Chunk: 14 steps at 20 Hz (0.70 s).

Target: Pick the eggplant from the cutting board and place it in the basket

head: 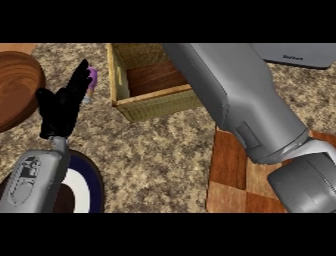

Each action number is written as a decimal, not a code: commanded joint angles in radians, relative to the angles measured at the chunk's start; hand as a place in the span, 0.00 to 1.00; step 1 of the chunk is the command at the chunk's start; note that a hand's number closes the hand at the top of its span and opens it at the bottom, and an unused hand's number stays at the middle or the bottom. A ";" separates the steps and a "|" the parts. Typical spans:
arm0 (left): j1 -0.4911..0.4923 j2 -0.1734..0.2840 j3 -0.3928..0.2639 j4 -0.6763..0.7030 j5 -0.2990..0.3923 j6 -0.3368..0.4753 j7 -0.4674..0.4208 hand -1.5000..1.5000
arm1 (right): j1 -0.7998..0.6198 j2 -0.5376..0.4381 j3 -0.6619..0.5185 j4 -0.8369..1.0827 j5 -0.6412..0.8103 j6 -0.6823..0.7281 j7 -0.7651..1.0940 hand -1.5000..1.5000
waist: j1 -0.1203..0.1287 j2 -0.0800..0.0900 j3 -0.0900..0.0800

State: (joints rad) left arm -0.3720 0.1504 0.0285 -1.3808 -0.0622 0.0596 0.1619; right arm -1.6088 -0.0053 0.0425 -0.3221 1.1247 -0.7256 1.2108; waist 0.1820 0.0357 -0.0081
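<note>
The left robot hand (62, 107) stands at the left of the frame with its fingers straight and upright, holding nothing. Just behind its fingertips a small purple piece shows, likely the eggplant (91, 80), lying on the table (156, 150) beside the basket's left wall. The basket (152, 102) sits at upper centre. The right arm (237, 100) crosses over the basket toward the top of the frame; its robot hand is hidden, so its state cannot be told. The board (230, 175) lies at lower right. A wooden plate (5, 90) sits at upper left, a dark-rimmed plate (90, 185) at lower left.
</note>
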 commanded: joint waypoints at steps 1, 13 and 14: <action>0.004 0.014 0.015 0.004 0.003 -0.001 0.004 0.50 | -0.033 0.005 -0.019 0.036 -0.029 -0.081 0.189 1.00 | -0.010 -0.003 0.001; 0.001 0.033 0.021 -0.007 0.012 -0.024 0.007 0.50 | -0.108 0.005 0.168 0.318 0.111 0.306 0.001 1.00 | -0.015 -0.006 -0.002; 0.020 0.005 0.002 -0.005 0.004 -0.011 -0.006 0.50 | -0.123 0.005 0.167 0.319 0.111 0.328 0.003 1.00 | -0.018 -0.003 -0.001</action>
State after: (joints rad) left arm -0.3580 0.1647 0.0398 -1.3854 -0.0563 0.0495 0.1609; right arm -1.6940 -0.0001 0.1655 -0.0464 1.1985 -0.6129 1.1796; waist 0.1635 0.0293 -0.0097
